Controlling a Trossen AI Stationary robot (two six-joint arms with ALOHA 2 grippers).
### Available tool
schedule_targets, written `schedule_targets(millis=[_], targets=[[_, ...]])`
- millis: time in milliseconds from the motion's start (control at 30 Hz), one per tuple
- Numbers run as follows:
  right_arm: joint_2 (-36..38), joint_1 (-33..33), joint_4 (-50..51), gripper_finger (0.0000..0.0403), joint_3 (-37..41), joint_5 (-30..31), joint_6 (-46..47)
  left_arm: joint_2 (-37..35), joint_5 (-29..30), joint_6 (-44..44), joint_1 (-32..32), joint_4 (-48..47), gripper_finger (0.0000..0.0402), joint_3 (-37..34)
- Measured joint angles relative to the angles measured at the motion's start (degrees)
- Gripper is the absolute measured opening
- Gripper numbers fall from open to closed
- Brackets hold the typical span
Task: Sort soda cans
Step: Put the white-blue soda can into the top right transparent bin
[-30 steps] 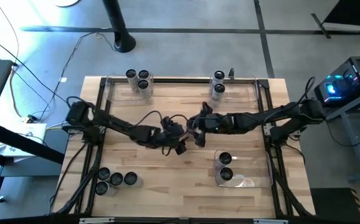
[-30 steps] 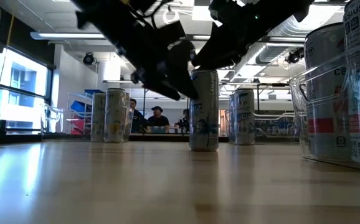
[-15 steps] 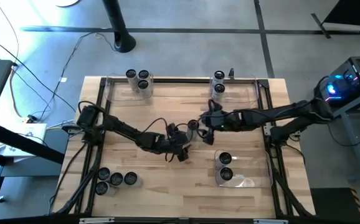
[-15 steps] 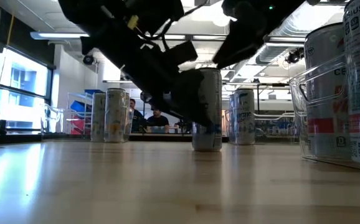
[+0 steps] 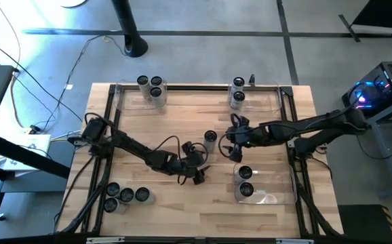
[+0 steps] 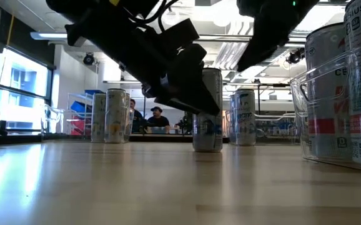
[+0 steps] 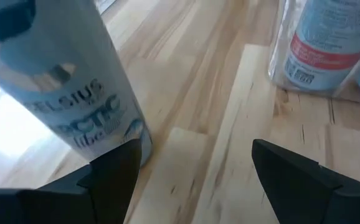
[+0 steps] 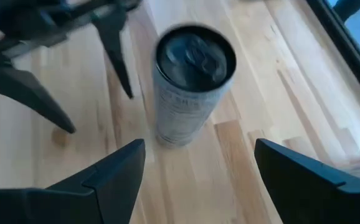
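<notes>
Fingers of both grippers apart, empty: lone upright Celsius can (image 5: 210, 137) mid-table, between right gripper (image 5: 234, 150) and left gripper (image 5: 197, 171), the right seemingly nearer, long axis vertical.

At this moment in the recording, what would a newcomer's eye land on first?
A lone soda can standing upright in the middle of the wooden table, with both arms converging on it. The left gripper sits open just nearer the front edge, and the right gripper is open beside the can toward the right. Next come the clusters of cans: four loose at the front left corner and others in clear bins.
</notes>
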State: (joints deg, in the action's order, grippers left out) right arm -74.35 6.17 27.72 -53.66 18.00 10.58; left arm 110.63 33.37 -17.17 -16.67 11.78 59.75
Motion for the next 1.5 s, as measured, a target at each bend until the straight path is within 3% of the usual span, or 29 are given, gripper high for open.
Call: schedule_targets(millis=[233,400,567,867,1067,1167,1500], targets=[[-0.09,-1.34,-13.80,0.0299,7.82,0.33,5.46,-0.24,0.33,-8.39,0.89,-9.45,0.0300,0.02],[-1.02,-2.42,-22.52,0.0299,11.49,-2.19,7.21,1.91,0.35,-1.71,4.39,-6.75,0.0300,0.02],[-3.39,-2.68,-22.90,0.0299,11.73,-2.42,7.42,4.47,-2.63,5.05,6.74,1.42,0.0300,0.00],[-2.81,-2.71,-20.11,0.0299,11.73,-2.34,6.99,4.91,-5.82,4.38,2.93,3.65,0.0300,0.02],[-2.80,-2.71,-20.41,0.0299,11.73,-2.34,7.16,4.03,1.04,0.63,0.98,-0.46,0.0300,0.02],[-2.80,-2.71,-21.88,0.0298,11.71,-2.34,7.22,3.30,1.69,-1.84,2.42,-1.80,0.0300,0.02],[-2.80,-2.71,-23.43,0.0298,11.71,-1.98,5.32,3.90,-6.86,10.41,6.36,8.99,0.0300,-0.02]])
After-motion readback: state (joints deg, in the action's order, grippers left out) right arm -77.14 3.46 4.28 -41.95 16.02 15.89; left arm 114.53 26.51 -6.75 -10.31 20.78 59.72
